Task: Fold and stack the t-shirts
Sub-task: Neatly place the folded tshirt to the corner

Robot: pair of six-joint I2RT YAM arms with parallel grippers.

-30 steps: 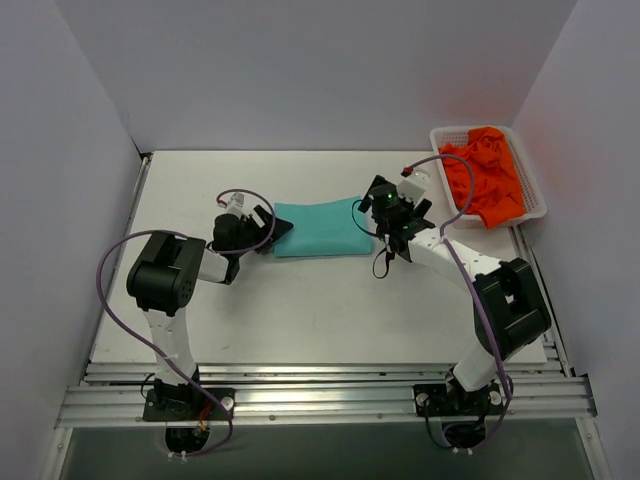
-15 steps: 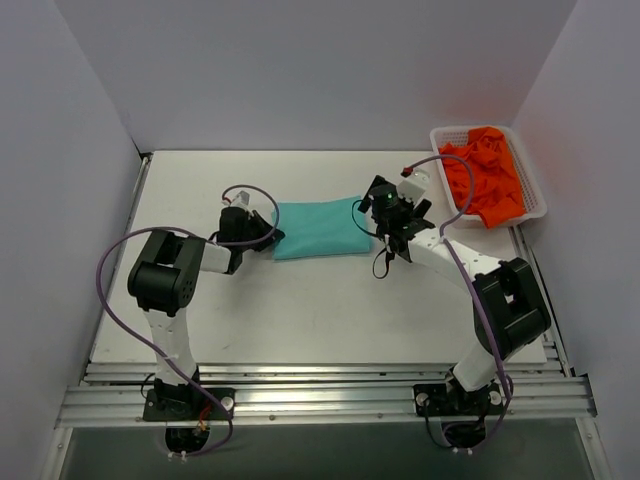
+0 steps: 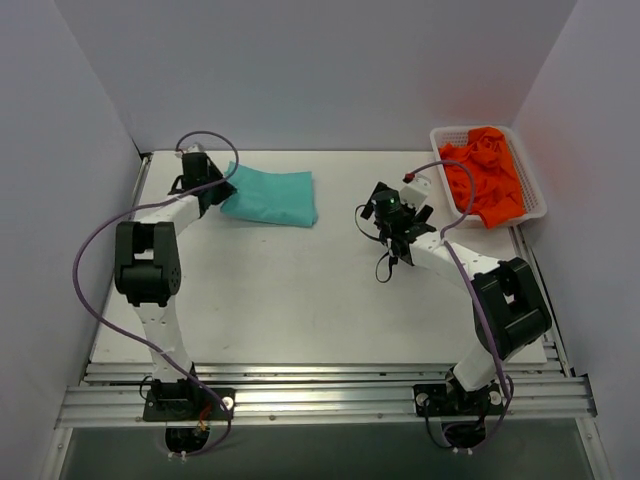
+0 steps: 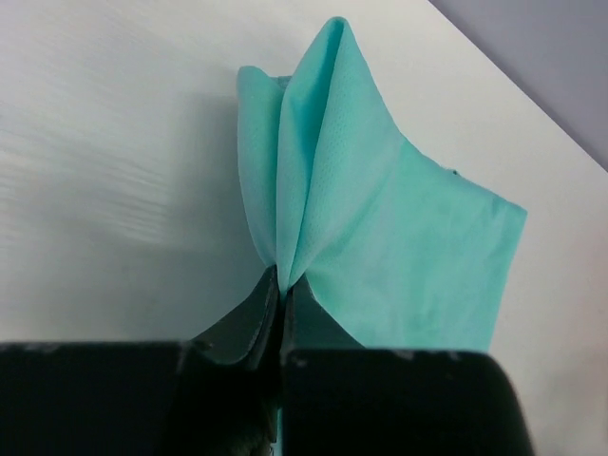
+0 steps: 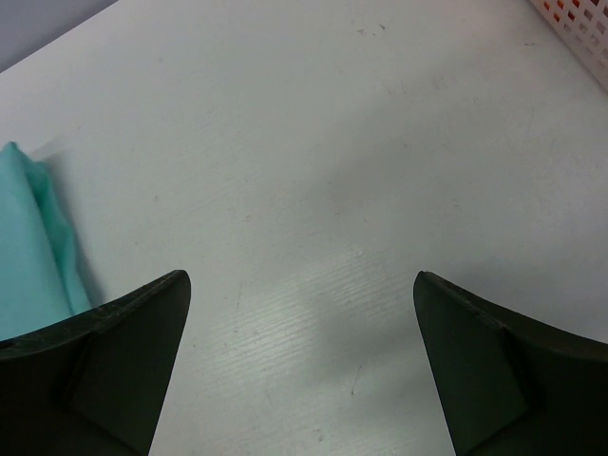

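The folded teal-green t-shirt (image 3: 270, 198) is pictured at the far left of the white table (image 3: 300, 300), close to the back wall. Its left edge is pinched between the tightly closed jaws of the left gripper (image 3: 218, 190), whose arm is stretched out along the left side of the table. In the left wrist view, the cloth (image 4: 408, 237) is shown gathered into a raised ridge of layered folds where it is clamped. It fans out from the grip, while the rest of the garment is spread flat on the tabletop beyond. The right gripper (image 3: 385, 208) is held near the middle of the table, well apart from the teal shirt, with its jaws spread wide and nothing caught between them. Only bare table surface is seen between its two dark fingers (image 5: 114, 361) in the right wrist view. A sliver of teal cloth is visible there at the left edge, and a corner of the white basket (image 5: 579, 24) at the top right. The bright orange t-shirts (image 3: 485, 178) are seen piled, crumpled and unfolded, in that slatted basket (image 3: 536, 190), which is set at the far right corner of the table, beside the right wall.
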